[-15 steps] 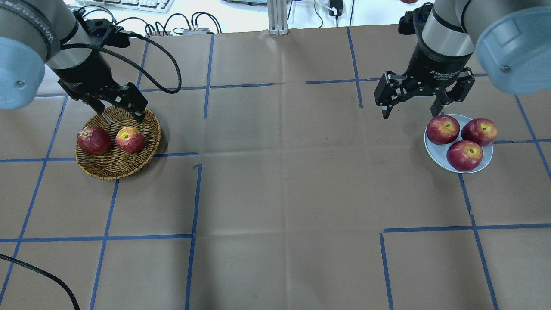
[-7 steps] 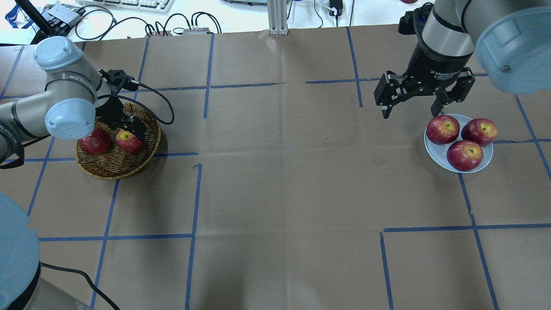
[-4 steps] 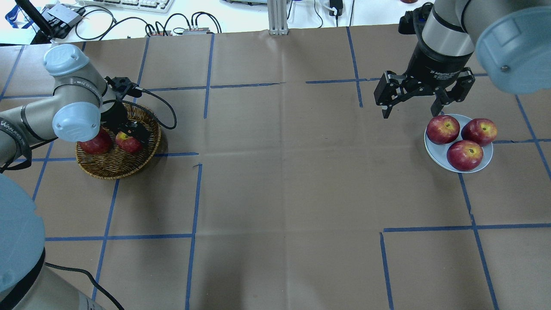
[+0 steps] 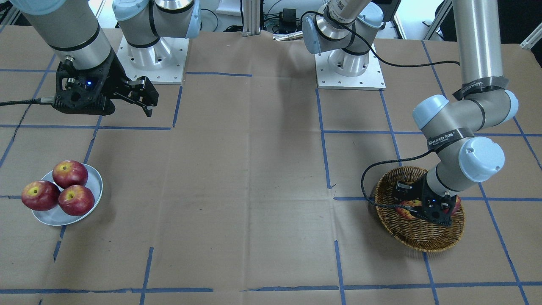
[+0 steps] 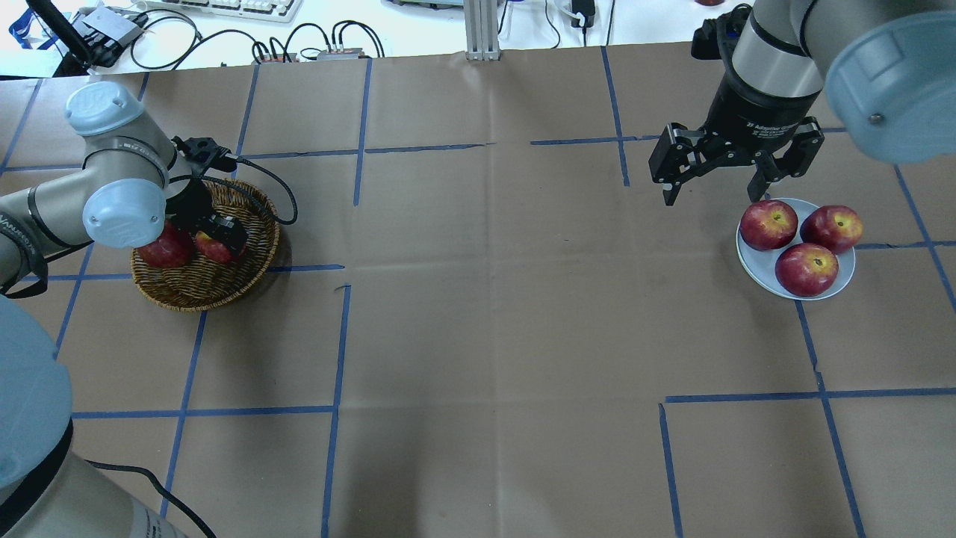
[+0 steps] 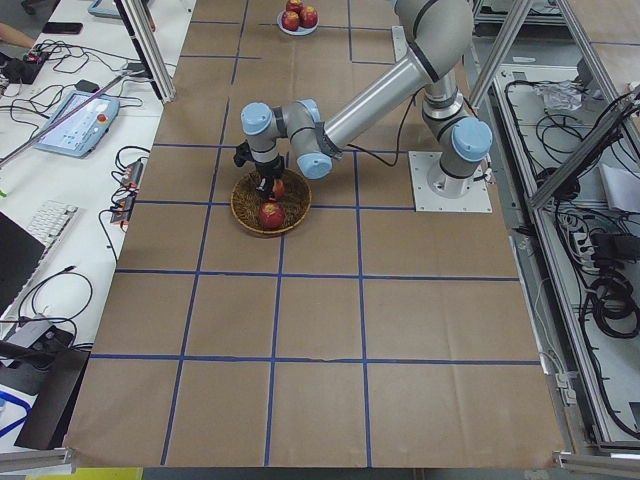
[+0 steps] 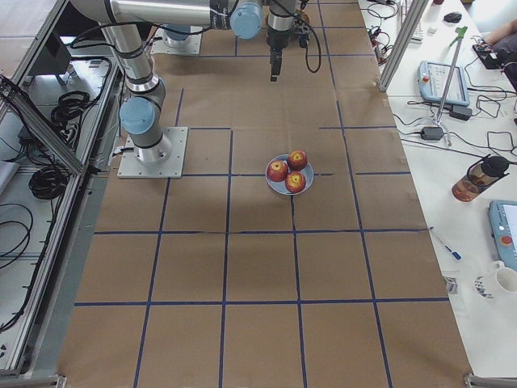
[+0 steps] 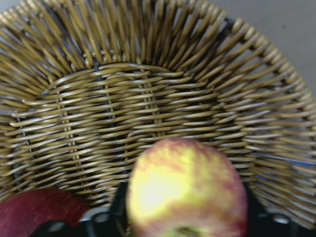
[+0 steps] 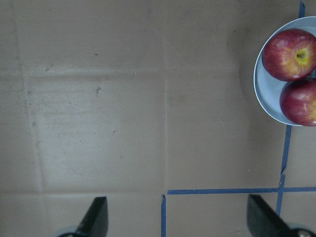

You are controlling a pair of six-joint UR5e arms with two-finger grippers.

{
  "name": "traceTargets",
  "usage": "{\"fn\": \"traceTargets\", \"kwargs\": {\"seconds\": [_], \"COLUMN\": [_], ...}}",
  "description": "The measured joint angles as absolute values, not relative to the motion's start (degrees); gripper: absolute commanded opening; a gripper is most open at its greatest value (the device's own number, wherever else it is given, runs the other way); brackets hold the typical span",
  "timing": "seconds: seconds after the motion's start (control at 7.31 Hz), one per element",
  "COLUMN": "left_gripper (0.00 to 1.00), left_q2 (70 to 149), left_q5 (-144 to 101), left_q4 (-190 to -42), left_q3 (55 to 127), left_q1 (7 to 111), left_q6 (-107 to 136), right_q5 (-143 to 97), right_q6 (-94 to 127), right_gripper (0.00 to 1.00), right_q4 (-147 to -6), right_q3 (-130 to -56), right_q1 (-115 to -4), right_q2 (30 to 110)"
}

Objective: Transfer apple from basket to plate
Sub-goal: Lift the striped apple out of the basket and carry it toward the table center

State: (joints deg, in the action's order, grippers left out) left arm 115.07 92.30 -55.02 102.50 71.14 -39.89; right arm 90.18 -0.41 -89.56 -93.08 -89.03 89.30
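The paler apple [image 8: 187, 192], red-pink with much yellow, lies in the woven basket [image 5: 216, 288] at the table's left, beside a dark red apple [image 5: 163, 250]. My left gripper [image 5: 216, 237] is down in the basket, closed, with a finger [image 8: 120, 207] on each side of the paler apple, which fills the gap. The arm hides most of the apple in the front view [image 4: 405, 210]. The pale blue plate [image 5: 754, 265] at the right holds three red apples. My right gripper [image 5: 715, 196] is open and empty, hovering just behind the plate's left side.
Brown paper with blue tape lines covers the table between the basket and the plate. The left arm's cable [image 5: 269, 175] loops over the basket's far rim. Keyboards and cables lie beyond the table's far edge.
My left gripper has dropped from above the basket's far rim down into the basket and now grips the paler apple. The right arm, the plate and its apples have not moved.
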Motion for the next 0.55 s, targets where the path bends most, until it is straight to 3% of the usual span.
{"fn": "traceTargets", "kwargs": {"seconds": [0.55], "left_gripper": [0.5], "left_q2": [109.23], "left_q5": [91.97], "left_q4": [-58.05], "left_q3": [101.27], "left_q1": [80.26], "left_q6": [-22.02], "right_q5": [90.17], "right_q6": [-0.42], "right_gripper": [1.0], "right_q4": [-89.56], "right_q3": [-93.08], "right_q1": [-89.03], "right_q2": [89.3]}}
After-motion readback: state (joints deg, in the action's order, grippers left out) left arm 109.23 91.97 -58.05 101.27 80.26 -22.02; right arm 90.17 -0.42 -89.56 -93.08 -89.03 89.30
